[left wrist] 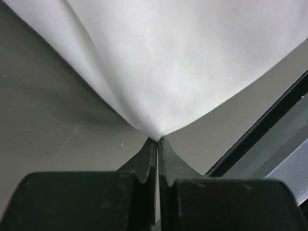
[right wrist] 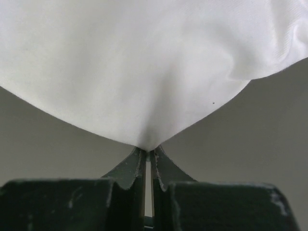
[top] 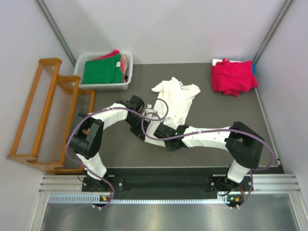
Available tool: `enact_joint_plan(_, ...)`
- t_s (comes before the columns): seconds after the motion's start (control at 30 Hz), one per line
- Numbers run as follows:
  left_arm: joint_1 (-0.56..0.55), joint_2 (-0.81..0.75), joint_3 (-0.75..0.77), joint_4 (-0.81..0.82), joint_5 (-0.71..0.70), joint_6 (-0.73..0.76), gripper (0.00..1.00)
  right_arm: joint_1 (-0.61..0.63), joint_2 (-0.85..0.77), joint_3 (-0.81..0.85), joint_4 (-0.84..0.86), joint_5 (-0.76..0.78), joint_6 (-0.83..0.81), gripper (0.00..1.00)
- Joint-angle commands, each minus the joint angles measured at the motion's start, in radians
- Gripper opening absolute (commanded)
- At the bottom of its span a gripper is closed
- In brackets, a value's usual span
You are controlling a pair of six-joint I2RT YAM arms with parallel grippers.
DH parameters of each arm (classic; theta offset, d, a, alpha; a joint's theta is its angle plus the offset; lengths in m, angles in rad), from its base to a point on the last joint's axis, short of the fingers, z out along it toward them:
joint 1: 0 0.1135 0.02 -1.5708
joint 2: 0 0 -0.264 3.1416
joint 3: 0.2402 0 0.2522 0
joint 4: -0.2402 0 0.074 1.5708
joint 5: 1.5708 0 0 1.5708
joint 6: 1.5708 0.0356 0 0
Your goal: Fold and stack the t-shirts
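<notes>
The left arm [top: 103,118] and right arm [top: 211,137] are bent inward, wrists held close together; the left gripper [left wrist: 157,139] and right gripper [right wrist: 147,150] are clamped on the white t-shirt [top: 175,98].

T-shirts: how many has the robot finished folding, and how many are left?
The red pile at the far right may be finished, though it looks rumpled. Right now the left gripper and right gripper each pinch the near edge of the white t-shirt, crumpled mid-table. The green t-shirt and a pinkish-red one wait in the basket.
</notes>
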State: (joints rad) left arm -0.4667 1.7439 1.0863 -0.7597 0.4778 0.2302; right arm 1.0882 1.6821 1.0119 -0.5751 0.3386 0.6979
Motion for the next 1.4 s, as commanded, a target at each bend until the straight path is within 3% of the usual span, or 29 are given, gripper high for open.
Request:
enact_joint_plan(0.0, -0.006, -0.003, 0.001, 0.004, 0.007, 0.018, 0.00, -0.004, -0.050, -0.025, 0.012, -0.003, 0.020, 0.00)
enact_joint_plan(0.2, -0.004, -0.092, -0.003, -0.085, -0.001, 0.061, 0.00, 0.035, -0.119, -0.053, -0.048, -0.003, 0.046, 0.00)
enact_joint_plan(0.47, 0.003, -0.256, 0.043, -0.384, 0.070, 0.211, 0.00, 0.162, -0.243, -0.084, -0.178, -0.026, 0.164, 0.00)
enact_joint_plan(0.77, 0.003, -0.328, 0.144, -0.504, 0.068, 0.271, 0.00, 0.259, -0.354, -0.024, -0.370, 0.049, 0.288, 0.00)
enact_joint_plan(0.93, 0.005, -0.302, 0.198, -0.460, 0.054, 0.242, 0.00, 0.210, -0.358, 0.098, -0.445, 0.189, 0.258, 0.00)
enact_joint_plan(1.07, 0.007, -0.219, 0.259, -0.400, 0.038, 0.235, 0.00, 0.102, -0.340, 0.160, -0.427, 0.237, 0.132, 0.00)
enact_joint_plan(1.2, 0.019, -0.091, 0.416, -0.374, 0.021, 0.225, 0.00, -0.038, -0.334, 0.186, -0.352, 0.231, 0.026, 0.00)
enact_joint_plan(1.37, 0.036, 0.096, 0.624, -0.368, -0.018, 0.205, 0.00, -0.126, -0.297, 0.201, -0.284, 0.223, -0.052, 0.00)
